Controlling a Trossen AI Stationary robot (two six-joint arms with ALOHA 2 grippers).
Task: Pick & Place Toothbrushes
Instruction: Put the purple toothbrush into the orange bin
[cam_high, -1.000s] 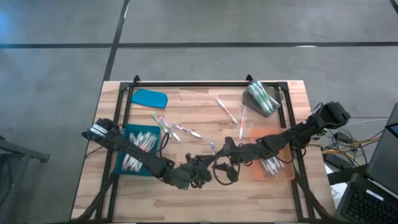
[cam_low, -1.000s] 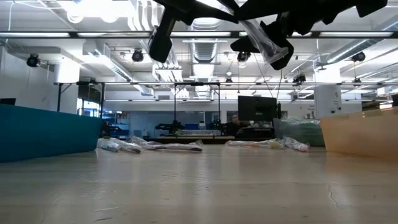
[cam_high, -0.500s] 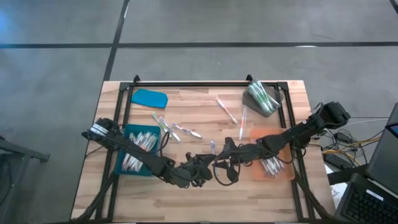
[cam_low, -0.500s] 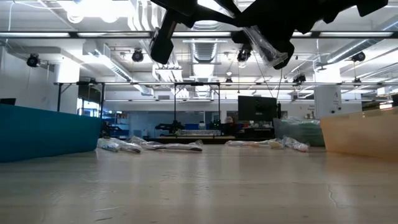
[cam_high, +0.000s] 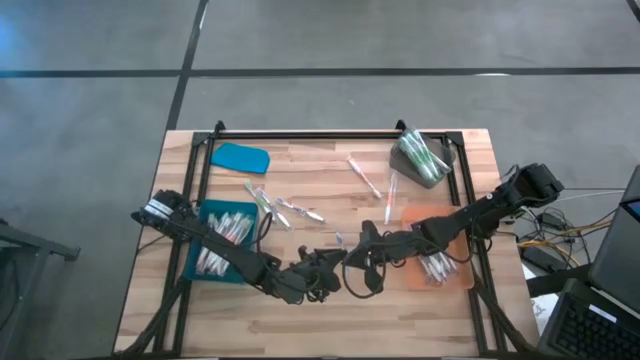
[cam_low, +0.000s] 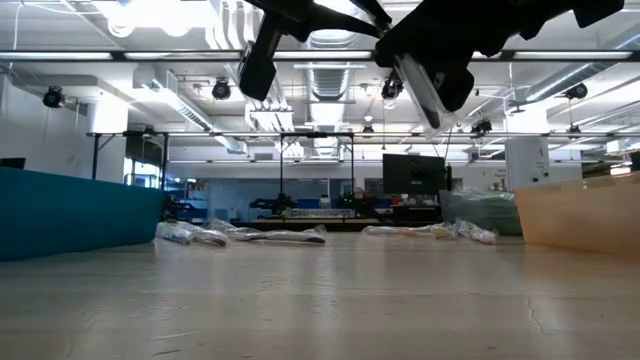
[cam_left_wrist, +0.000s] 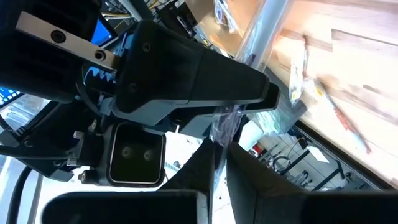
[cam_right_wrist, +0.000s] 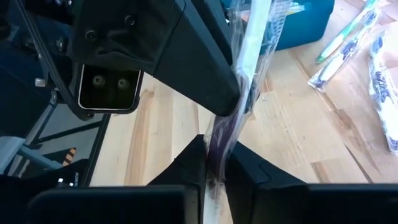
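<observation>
One toothbrush (cam_right_wrist: 254, 37), white with a purple part, in a clear wrapper, is held above the table's middle by both grippers. My left gripper (cam_high: 330, 263) comes from the left and my right gripper (cam_high: 352, 255) from the right. Both are shut on it, tip to tip. In the low view the toothbrush (cam_low: 418, 92) slants down from them, well above the table. Loose toothbrushes (cam_high: 285, 208) lie flat on the wood farther back. More fill the teal tray (cam_high: 222, 240) and the orange tray (cam_high: 440, 265). My left gripper pinches the wrapped toothbrush between its two fingers at the purple part (cam_left_wrist: 221, 127), coming nearly level from the table's left. The toothbrush runs on past the fingers and is clear of the table. My right gripper pinches the same toothbrush's wrapper at its purple end (cam_right_wrist: 217, 134), right beside the left gripper's finger (cam_right_wrist: 205, 74). Its fingers come from the table's right, slanting slightly down. The white shaft (cam_right_wrist: 249, 56) sticks out beyond them, tilted.
A teal lid (cam_high: 241, 157) lies at the far left and a grey bin (cam_high: 420, 158) of toothbrushes at the far right. A black frame (cam_high: 300, 135) runs along the table's back and sides. The wood near the front edge (cam_high: 300, 320) is bare.
My right gripper has shut on the toothbrush that my left gripper held all along; both arms stayed in place. In the low view the toothbrush has tipped to a steeper slant as the fingers came together.
</observation>
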